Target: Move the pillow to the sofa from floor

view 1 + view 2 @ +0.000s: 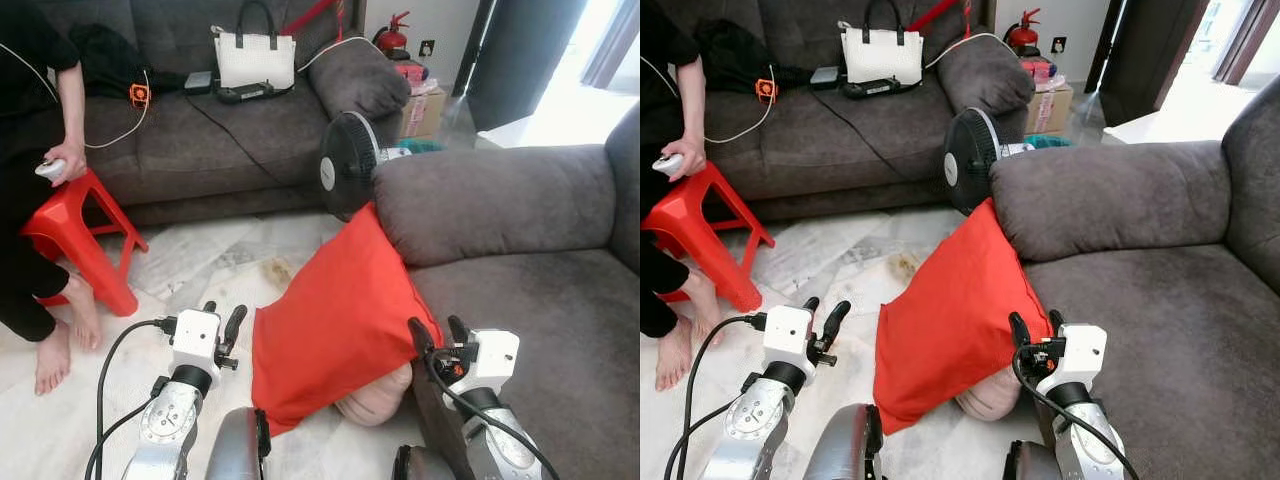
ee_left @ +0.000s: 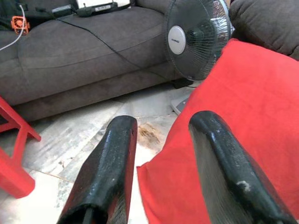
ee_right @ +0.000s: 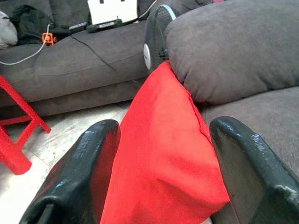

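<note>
Between both open grippers (left [image 1: 223, 322], right [image 1: 438, 335]) leans the pillow [image 1: 335, 315].

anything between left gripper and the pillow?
No. In the left eye view only bare floor separates the left gripper from the pillow; left wrist view agrees.
</note>
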Robot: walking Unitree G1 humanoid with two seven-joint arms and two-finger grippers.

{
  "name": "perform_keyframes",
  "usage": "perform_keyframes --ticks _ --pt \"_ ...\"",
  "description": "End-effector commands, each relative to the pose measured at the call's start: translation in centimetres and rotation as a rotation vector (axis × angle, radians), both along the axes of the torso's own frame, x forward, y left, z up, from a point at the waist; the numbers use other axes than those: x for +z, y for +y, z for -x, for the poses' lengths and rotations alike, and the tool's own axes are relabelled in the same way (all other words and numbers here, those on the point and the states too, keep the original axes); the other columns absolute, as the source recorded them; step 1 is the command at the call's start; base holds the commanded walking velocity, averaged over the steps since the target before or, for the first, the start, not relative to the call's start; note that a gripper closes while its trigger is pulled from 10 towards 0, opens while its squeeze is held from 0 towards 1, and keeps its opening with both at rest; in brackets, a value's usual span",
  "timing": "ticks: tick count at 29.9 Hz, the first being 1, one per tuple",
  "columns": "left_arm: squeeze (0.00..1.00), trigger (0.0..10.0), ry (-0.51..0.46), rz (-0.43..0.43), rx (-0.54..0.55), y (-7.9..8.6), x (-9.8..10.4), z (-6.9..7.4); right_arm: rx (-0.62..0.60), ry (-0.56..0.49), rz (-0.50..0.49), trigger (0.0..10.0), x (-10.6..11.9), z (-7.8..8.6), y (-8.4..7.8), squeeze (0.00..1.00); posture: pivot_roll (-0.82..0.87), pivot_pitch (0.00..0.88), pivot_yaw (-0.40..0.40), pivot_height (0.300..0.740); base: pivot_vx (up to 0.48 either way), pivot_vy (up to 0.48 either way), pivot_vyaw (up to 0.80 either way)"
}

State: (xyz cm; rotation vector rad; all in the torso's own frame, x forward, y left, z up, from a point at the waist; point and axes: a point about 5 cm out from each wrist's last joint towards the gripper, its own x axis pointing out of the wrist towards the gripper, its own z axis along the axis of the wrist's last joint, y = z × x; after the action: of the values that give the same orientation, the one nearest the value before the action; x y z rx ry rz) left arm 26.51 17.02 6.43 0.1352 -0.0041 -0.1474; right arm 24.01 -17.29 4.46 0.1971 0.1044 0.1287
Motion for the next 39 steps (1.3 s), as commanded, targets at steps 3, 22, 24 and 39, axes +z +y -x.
perform_keyframes --ticks 3,22,24,39 --pt "0.00 10.0 -0.003 0.003 -0.011 -0.32 0.27 -0.08 -0.012 0.000 0.011 10.0 0.09 -0.08 -0.39 0.00 0.05 0.030 -0.023 0.572 0.000 0.000 0.00" --pt "0.00 10.0 -0.001 0.010 -0.017 -0.48 0.35 -0.11 0.007 0.002 0.023 10.0 -0.06 -0.17 -0.07 0.00 0.05 0.028 -0.024 0.518 0.000 0.000 0.00" --pt "0.00 10.0 -0.002 0.010 -0.018 -0.49 0.36 -0.11 0.006 0.001 0.022 10.0 -0.01 -0.17 -0.12 0.00 0.05 0.028 -0.024 0.518 0.000 0.000 0.00" --pt "0.00 10.0 0.004 0.010 -0.044 -0.77 0.33 -0.18 0.005 0.002 0.026 10.0 -0.05 -0.23 -0.18 0.00 0.05 0.026 -0.021 0.518 0.241 0.000 0.00"
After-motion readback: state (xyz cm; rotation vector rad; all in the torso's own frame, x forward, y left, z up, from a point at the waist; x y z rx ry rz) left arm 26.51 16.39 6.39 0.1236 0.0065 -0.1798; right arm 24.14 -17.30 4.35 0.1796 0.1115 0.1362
